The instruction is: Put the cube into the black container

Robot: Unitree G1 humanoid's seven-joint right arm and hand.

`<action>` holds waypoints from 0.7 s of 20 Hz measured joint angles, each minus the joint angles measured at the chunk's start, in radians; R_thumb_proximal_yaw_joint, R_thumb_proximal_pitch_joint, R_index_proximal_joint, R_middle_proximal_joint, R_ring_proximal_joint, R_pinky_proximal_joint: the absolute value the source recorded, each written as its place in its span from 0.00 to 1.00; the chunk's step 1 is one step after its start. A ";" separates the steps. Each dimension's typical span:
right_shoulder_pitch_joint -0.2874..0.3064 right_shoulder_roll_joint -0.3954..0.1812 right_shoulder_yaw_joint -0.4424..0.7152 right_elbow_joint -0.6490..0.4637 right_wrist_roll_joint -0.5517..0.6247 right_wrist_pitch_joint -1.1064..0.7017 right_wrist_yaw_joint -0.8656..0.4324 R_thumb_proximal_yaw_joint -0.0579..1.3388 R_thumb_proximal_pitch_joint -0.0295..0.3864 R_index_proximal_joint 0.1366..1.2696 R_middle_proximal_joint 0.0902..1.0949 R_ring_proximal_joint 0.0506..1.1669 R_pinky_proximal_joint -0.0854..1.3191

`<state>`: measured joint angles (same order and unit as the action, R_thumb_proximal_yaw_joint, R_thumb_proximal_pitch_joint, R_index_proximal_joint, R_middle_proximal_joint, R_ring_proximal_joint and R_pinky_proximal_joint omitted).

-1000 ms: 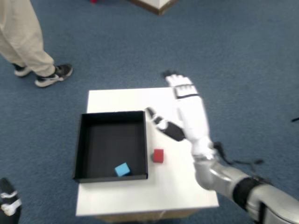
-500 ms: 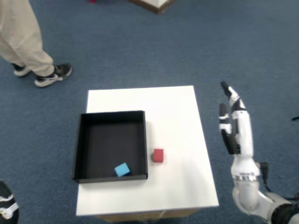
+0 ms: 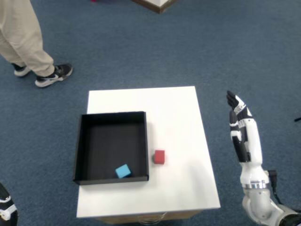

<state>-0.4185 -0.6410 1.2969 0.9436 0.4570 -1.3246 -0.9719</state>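
Observation:
A black square container (image 3: 112, 146) sits on the left half of the white table (image 3: 174, 113). Inside it, near the front right corner, lies a light blue cube (image 3: 123, 171). A red cube (image 3: 160, 157) rests on the table just right of the container's right wall. My right hand (image 3: 242, 133) is off the table's right edge, over the carpet, fingers straight, holding nothing. It is well to the right of the red cube.
A person's legs and sneakers (image 3: 54, 75) stand on the blue carpet beyond the table's far left corner. A white-and-wood object (image 3: 157, 4) shows at the top edge. My left hand (image 3: 7, 207) peeks in at the bottom left corner.
My right hand swung from above the table's middle out past its right edge, then drifted slightly further right and down. Both cubes stayed in place.

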 measured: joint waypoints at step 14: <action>0.039 0.027 0.053 0.035 0.226 -0.006 0.171 0.03 0.56 0.10 0.09 0.10 0.01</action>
<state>-0.3800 -0.6135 1.3494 0.9791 0.6830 -1.3306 -0.8014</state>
